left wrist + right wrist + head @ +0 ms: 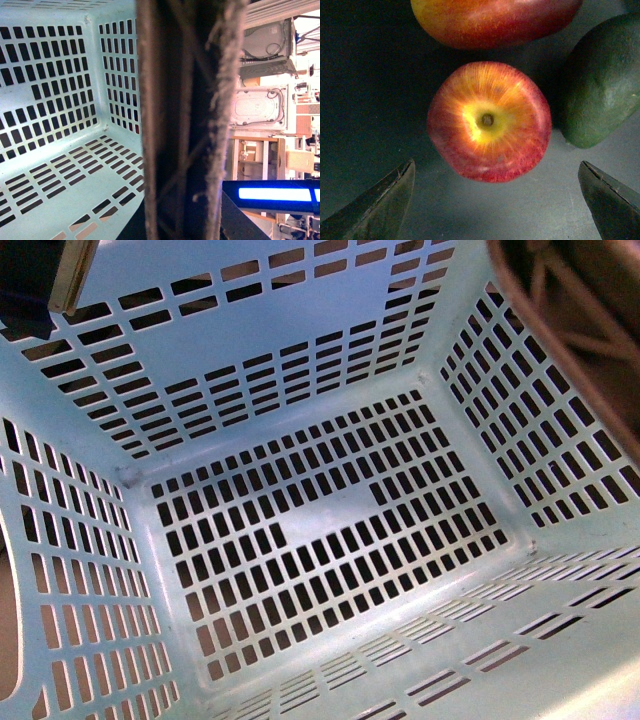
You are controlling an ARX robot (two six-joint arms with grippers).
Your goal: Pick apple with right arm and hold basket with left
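Note:
The apple (489, 120), red with a yellow-orange blush round its stem dimple, lies stem-up on a dark grey surface in the right wrist view. My right gripper (497, 175) is open, with its two dark fingers (380, 205) apart on either side just short of the apple, not touching it. The pale mint-green slotted basket (330, 350) fills the front view, seen from above into its empty inside. Its brown-grey ribbed handle (580, 310) crosses the top right. In the left wrist view my left gripper (187, 222) is shut on this handle (185, 115), with the basket wall (55, 75) beside it.
A long red-yellow fruit (495, 20) lies just beyond the apple. A dark green fruit (602, 85) lies close beside the apple. A dark part with a metal strip (65, 275) shows at the front view's top left. White appliances (260, 105) and a blue lit bar (272, 194) stand behind.

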